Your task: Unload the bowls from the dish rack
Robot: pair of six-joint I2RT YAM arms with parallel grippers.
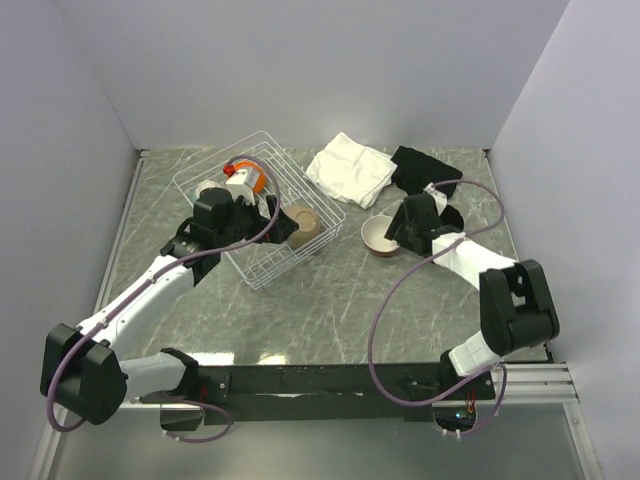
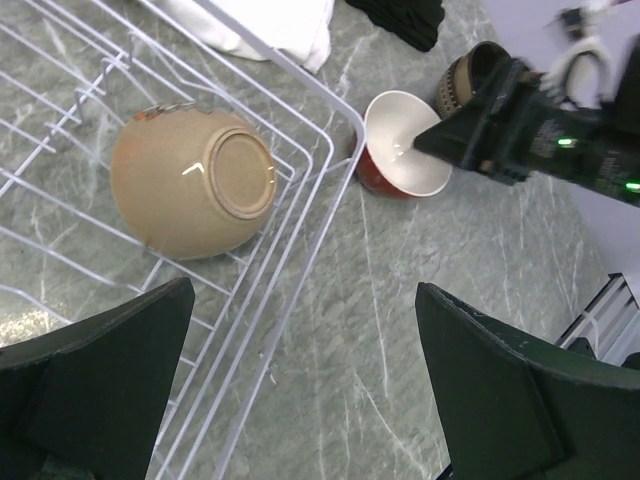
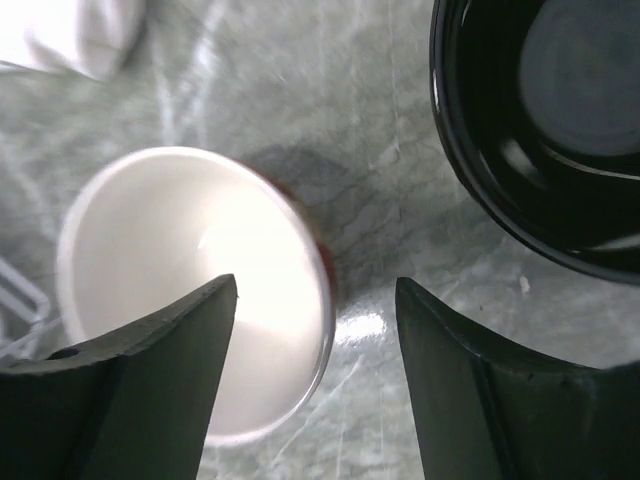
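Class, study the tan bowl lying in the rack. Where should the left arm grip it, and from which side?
Probably the foot ring, from above. The tan bowl lies tipped in the rack, base up toward the left gripper, its jaws open, mouth turned down to the wires, so its rim is hard to reach.

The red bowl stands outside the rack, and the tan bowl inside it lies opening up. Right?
No: the left wrist view shows the tan bowl in the dish rack lying base up. The red bowl does stand outside the rack.
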